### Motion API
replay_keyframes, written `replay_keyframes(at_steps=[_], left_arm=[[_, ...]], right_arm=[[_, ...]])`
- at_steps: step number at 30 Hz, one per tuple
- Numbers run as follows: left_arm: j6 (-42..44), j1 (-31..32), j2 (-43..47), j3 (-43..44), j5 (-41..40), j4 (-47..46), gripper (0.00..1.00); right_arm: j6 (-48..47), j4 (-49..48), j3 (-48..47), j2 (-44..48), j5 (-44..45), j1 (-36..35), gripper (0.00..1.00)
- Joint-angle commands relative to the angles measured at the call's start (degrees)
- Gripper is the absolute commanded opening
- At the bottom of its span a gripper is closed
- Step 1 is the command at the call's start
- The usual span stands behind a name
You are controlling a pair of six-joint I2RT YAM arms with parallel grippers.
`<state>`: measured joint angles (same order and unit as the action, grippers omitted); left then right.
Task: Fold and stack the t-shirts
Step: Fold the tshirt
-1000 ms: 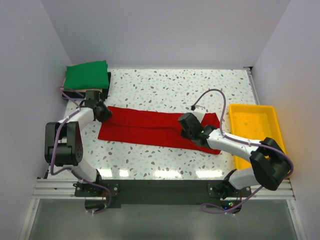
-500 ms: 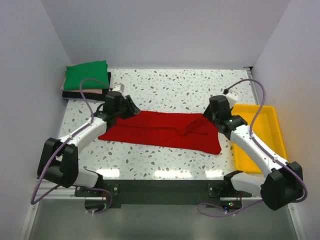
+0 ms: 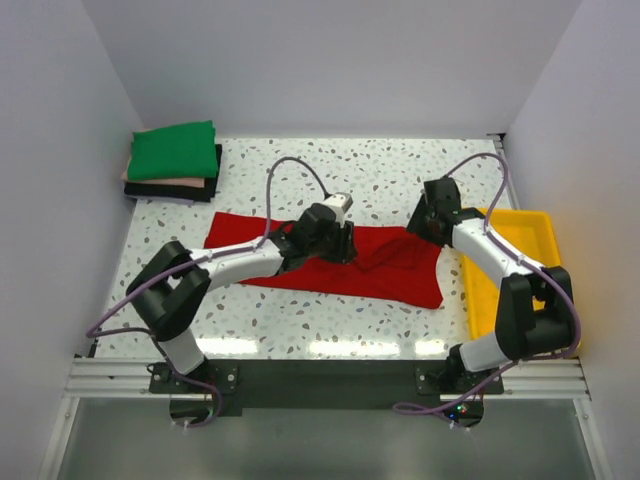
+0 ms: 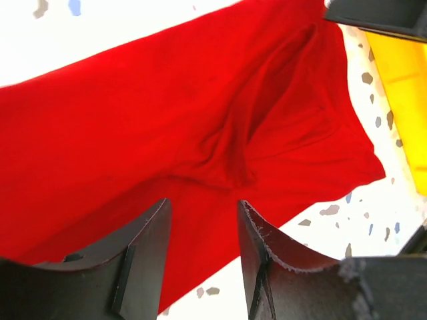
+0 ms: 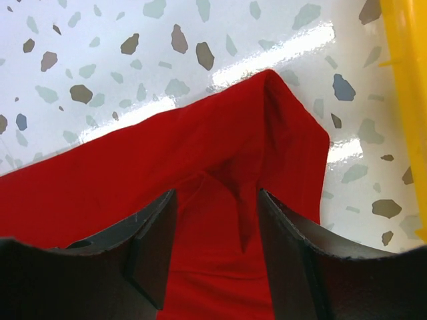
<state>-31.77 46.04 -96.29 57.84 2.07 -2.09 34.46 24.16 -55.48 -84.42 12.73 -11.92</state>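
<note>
The desk is enclosed by walls at the left, far and right sides. Its far half, between the stack and the tray, is bare and offers the main room for moving. The red shirt lies across the middle of the desk as a long flat band and appears to be folded lengthwise. Its right end is creased and rumpled. Its right corner lies near the left rim of the tray without touching it, its left end lies just in front of the stack but apart from it, and a strip of bare desk separates its near edge from the arm bases. The stack sits in the far left corner: green shirt on top, pink shirt beneath it, black shirt below that, light purple shirt at the bottom, all folded to squares. Judged from this layout, four shirts are done; the red shirt has yet to be folded across into a square and placed on the stack. The left fingers hang over the middle of the band, moderately parted and holding nothing. The right fingers stand over the far right corner, likewise parted, with a raised cloth ridge below them and no grip on it.
</note>
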Motion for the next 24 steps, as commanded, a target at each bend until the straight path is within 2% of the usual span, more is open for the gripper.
replay_keyframes(at_steps=[1, 17, 20, 23, 24], left_arm=[[4.1, 3.0, -3.6, 5.8, -3.4, -1.5, 0.49], [7.6, 7.7, -14.3, 15.2, -8.8, 3.8, 0.49], [7.4, 8.0, -14.9, 15.2, -9.1, 3.6, 0.46], [7.2, 8.0, -15.3, 15.3, -9.4, 3.7, 0.41], [7.2, 8.0, -15.3, 15.3, -9.4, 3.8, 0.38]], right_arm=[[-0.5, -2.9, -2.4, -0.8, -3.0, 0.1, 0.54], [0.3, -5.9, -1.3, -5.8, -4.2, 0.1, 0.50], [0.3, -6.3, -0.7, -6.0, -4.4, 0.1, 0.47], [0.3, -6.9, -0.2, -6.4, -4.7, 0.2, 0.40], [0.3, -7.0, 0.0, -6.3, -4.9, 0.1, 0.34]])
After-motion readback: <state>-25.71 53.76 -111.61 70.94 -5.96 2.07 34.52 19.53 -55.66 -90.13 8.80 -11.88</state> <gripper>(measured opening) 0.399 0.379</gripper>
